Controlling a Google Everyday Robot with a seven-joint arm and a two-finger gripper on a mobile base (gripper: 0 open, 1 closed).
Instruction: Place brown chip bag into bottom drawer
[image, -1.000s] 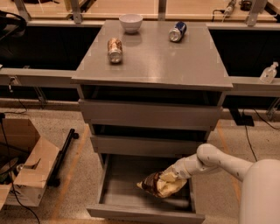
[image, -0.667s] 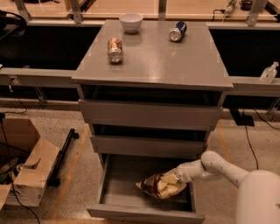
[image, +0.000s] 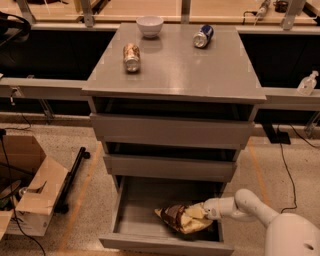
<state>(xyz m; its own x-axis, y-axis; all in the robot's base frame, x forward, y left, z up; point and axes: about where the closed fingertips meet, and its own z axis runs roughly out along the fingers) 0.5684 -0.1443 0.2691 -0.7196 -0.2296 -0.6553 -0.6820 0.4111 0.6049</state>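
My pincer (image: 204, 210) is at the cream end of the brown chip bag (image: 180, 219), which lies in the open bottom drawer (image: 142, 207); whether it is clamped there I cannot tell. The bag looks light, crinkly and crushable, best pinched gently by its end.

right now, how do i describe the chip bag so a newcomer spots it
Find the grey cabinet with three drawers; its bottom drawer is pulled open. Inside, towards the right, lies the brown chip bag, with the gripper at its right edge. It is crinkly, puffy, dark brown and cream-yellow, far larger than the cans on top.
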